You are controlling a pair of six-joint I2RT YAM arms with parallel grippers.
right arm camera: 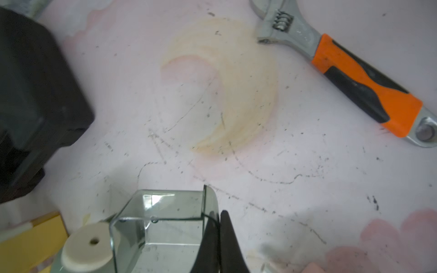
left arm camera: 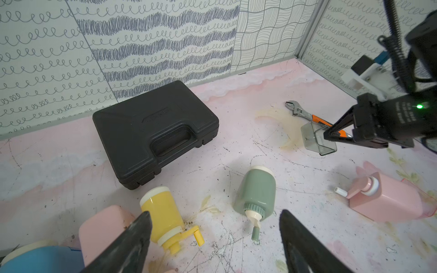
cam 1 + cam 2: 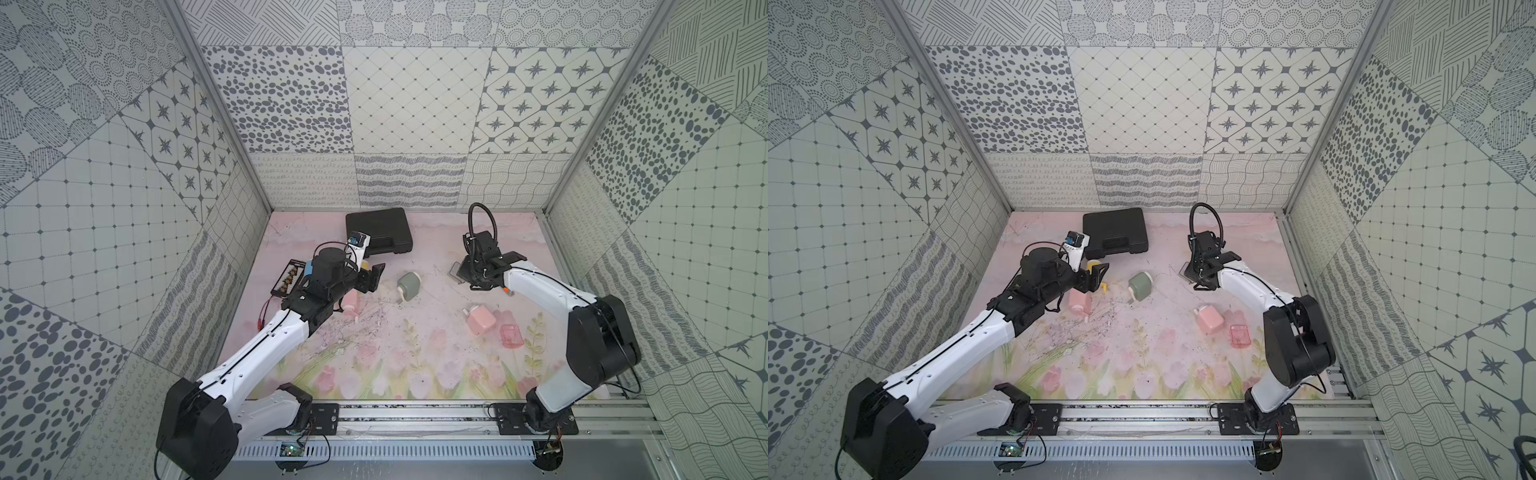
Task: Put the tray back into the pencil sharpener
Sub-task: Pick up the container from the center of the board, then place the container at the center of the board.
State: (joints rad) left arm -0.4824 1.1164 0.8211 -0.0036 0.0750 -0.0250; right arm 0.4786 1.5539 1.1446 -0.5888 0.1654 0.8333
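Now, right gripper (image 3: 460, 275): arm bent, centre right — pinching tray (image 1: 165, 208) wall
Left gripper (image 3: 377, 277): arm outstretched, centre left — spread

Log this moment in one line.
right tool: shut on clear tray wall | left tool: open, empty, near green sharpener | status: tray not yet inserted

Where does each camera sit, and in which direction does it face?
Top views: high above the arms' bases, looking down at the mat; left arm and right arm show.
Left wrist: high, facing the back wall over the green sharpener; open left gripper shows.
Right wrist: close above the mat, on the clear tray pinched by the right gripper.
Both wrist views share clear tray and wrench.
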